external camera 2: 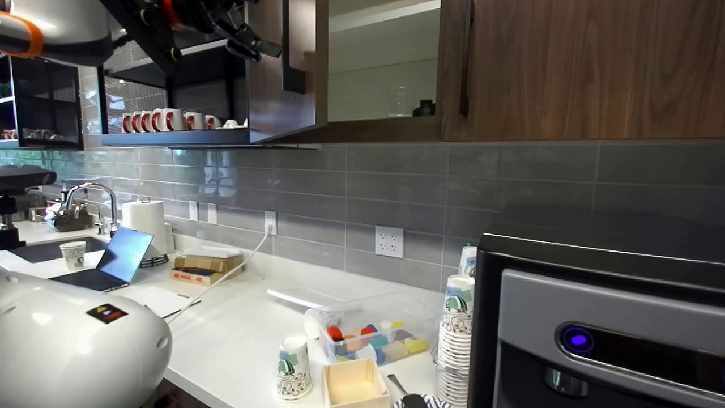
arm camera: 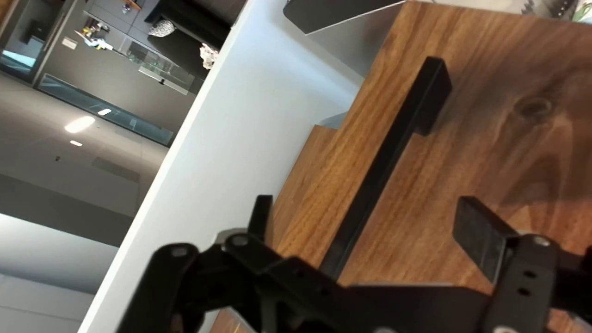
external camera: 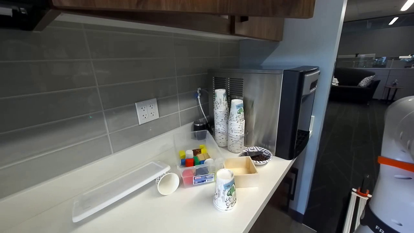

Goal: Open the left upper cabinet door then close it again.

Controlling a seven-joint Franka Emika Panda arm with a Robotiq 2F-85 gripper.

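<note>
Ajar, straddled and not yet held

Wrist view: the left upper cabinet door [arm camera: 462, 162] is lying behind the gripper [arm camera: 365, 208], whose fingers [arm camera: 481, 245] are standing wide apart astride the door's bar handle [arm camera: 383, 171], gripping nothing. One finger is showing just past the door's free edge; were it reaching behind, it could be getting pinched as the door swings inward.

In an exterior view, the door is standing swung out, the cabinet interior [external camera 2: 385, 68] showing to its right; the gripper is hovering by the door's face, contact being unclear. With the handle ungrasped, a pull could be slipping off.

In an exterior view, the door is jutting out above the counter [external camera: 145, 216]; paper cups [external camera: 225, 191] are standing below the door, risking a knock should the arm [external camera: 397, 136] be dipping.
</note>
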